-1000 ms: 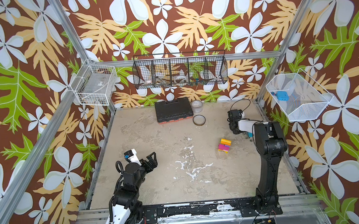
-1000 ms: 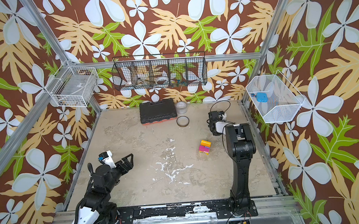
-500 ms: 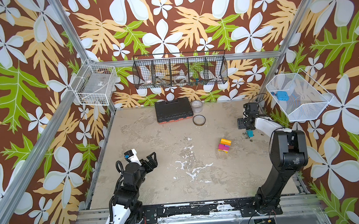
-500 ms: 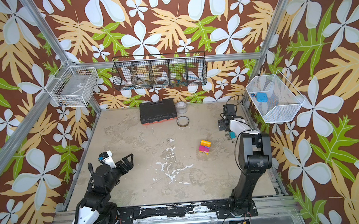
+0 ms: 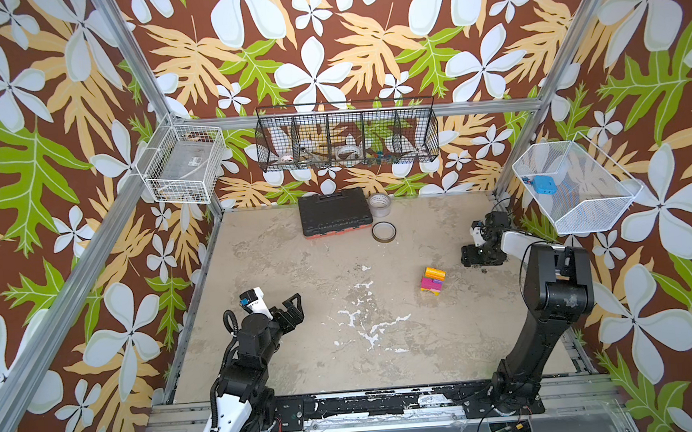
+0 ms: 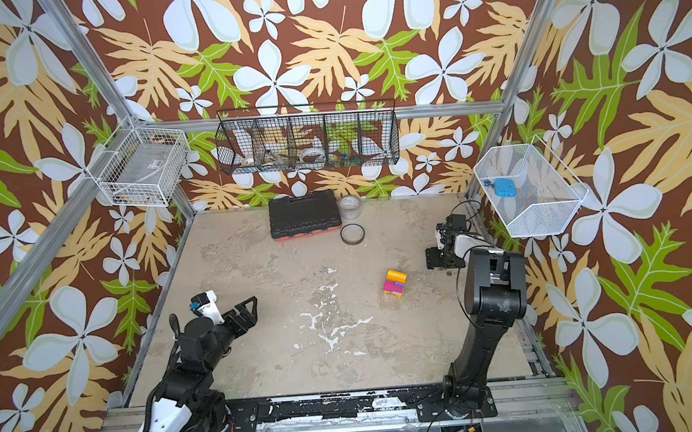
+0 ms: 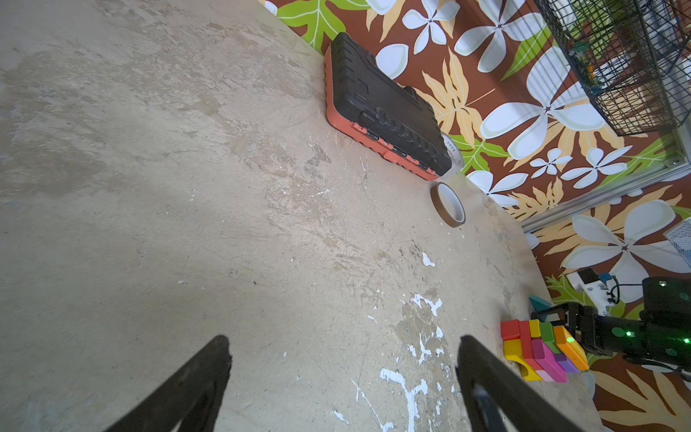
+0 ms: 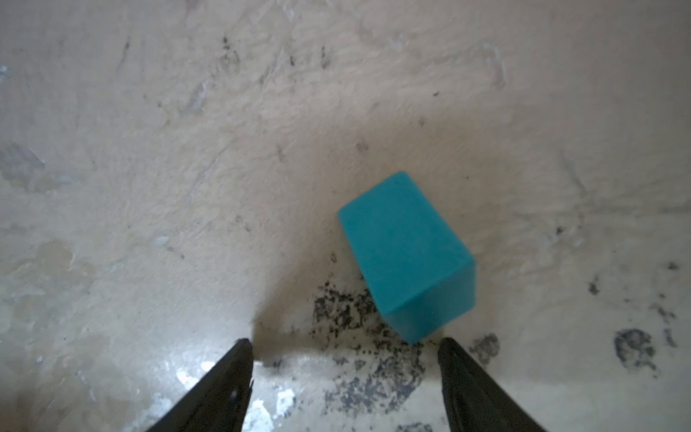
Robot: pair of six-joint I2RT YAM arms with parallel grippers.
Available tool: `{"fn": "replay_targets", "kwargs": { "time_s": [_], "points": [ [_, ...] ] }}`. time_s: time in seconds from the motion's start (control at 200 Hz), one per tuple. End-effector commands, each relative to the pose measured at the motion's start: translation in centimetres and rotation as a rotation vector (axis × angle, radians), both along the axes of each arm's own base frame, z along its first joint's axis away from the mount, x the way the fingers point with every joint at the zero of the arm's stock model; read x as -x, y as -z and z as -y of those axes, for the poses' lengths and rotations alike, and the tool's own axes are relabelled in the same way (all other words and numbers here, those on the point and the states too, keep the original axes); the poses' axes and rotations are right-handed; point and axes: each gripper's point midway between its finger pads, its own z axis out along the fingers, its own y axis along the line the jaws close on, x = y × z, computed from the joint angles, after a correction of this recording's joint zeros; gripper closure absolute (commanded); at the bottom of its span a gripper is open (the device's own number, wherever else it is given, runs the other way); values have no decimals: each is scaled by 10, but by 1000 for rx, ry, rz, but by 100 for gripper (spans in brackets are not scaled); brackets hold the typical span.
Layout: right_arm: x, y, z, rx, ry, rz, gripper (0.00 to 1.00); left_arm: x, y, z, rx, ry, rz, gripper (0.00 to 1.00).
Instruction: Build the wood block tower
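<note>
— Teal painted wooden block (image 8: pixel 409 254) lies on the beige desk (image 8: pixel 149 149), just ahead of our right pincer (image 8: pixel 346 342); its jaws stand apart and empty; the block sits off-centre, toward one jaw.
— Then we centre it, square up, lower, clench; the multicoloured block tower (image 5: pixel 433 279) stands near; our left pincer (image 7: pixel 342 348) idles, released.
</note>
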Motion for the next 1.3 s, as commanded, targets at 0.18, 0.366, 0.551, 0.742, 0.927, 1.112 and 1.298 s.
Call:
{"fn": "replay_targets", "kwargs": {
  "time_s": [0.18, 0.366, 0.551, 0.742, 0.927, 1.112, 1.298],
  "points": [
    [4, 3, 5, 28, 1, -43, 30, -2, -5, 0, -1, 1, 22, 5],
    [-5, -10, 24, 120, 40, -18, 26, -2, -5, 1, 1, 4, 24, 5],
    [-14, 5, 25, 122, 3, -51, 27, -1, -7, 1, 2, 4, 30, 5],
    [-20, 20, 22, 109, -33, -83, 33, -3, -6, 0, -1, -3, 26, 5],
    [-21, 21, 18, 74, -60, -101, 58, -3, -5, 0, -3, -4, 23, 5],
    [-16, 11, 16, 74, -54, -88, 54, -3, -5, 0, -3, -2, 22, 5],
    [-11, 9, 16, 78, -52, -90, 51, -3, -5, 1, -2, 3, 23, 5]
  ]
}}
